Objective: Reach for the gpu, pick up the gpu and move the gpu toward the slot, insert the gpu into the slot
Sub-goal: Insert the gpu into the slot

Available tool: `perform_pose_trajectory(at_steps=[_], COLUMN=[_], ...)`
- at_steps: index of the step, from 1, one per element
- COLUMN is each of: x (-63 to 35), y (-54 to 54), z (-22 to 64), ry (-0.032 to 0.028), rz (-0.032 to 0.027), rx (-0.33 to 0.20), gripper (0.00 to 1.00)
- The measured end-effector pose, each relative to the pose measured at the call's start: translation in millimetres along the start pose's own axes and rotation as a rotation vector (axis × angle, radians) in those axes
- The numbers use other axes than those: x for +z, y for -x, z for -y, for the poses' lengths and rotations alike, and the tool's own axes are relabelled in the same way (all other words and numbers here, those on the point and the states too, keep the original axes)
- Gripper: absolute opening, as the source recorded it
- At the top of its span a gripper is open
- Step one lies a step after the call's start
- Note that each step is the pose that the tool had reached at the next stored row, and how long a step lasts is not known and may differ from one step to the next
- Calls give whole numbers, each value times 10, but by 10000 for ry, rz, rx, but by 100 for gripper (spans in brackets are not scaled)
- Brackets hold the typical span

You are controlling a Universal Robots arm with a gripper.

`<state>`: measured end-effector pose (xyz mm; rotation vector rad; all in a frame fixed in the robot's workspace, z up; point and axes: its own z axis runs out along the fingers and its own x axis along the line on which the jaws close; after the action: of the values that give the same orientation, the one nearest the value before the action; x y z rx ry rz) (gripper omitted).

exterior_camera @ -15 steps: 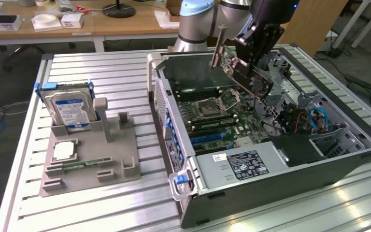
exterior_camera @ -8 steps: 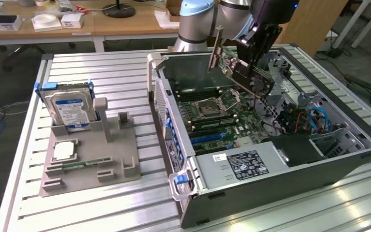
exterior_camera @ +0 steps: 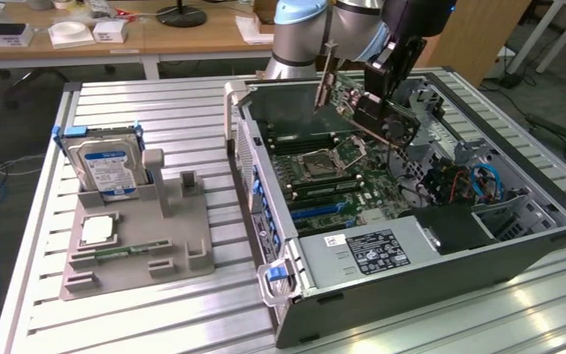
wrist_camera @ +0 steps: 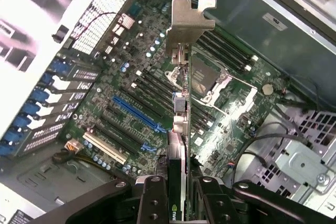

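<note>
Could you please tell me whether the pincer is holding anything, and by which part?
The pincer holds the gpu, clamped across its flat faces at the part away from its silver bracket, over the open computer case.

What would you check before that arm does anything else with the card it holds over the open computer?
1. Grip: ok, the pincer is shut on the gpu.
2. Clearance: ok, the gpu hangs above the motherboard, touching nothing.
3. Long blue slot free: ok, it is empty.
4. Gpu squarely over that slot: not ok, it is turned at an angle to the slot.
5. Gpu level: not ok, it is tilted in the exterior view.
6. Blue cables clear of the gpu: ok, they lie apart.
</note>
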<state>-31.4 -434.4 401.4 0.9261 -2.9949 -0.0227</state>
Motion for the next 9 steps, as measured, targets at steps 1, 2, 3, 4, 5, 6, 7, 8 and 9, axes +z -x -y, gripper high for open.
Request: perform_pose_trajectory(at_steps=[1, 2, 3, 4, 5, 6, 7, 8, 9], x=[1, 1, 2, 2, 2, 2, 3, 3, 3], y=[-2, -3, -4, -5, -6, -7, -7, -7, -8], z=[-1, -2, -3, -3, -4, -4, -5, -5, -5], ry=[0, 0, 0, 0, -1, -1, -1, -1, 0], rz=[-2, -4, -5, -7, -9, -11, -13, -14, -15], rx=[-111, -219, -331, -451, -563, -683, -791, -901, -1012], gripper=[26, 26, 26, 26, 26, 26, 26, 26, 26])
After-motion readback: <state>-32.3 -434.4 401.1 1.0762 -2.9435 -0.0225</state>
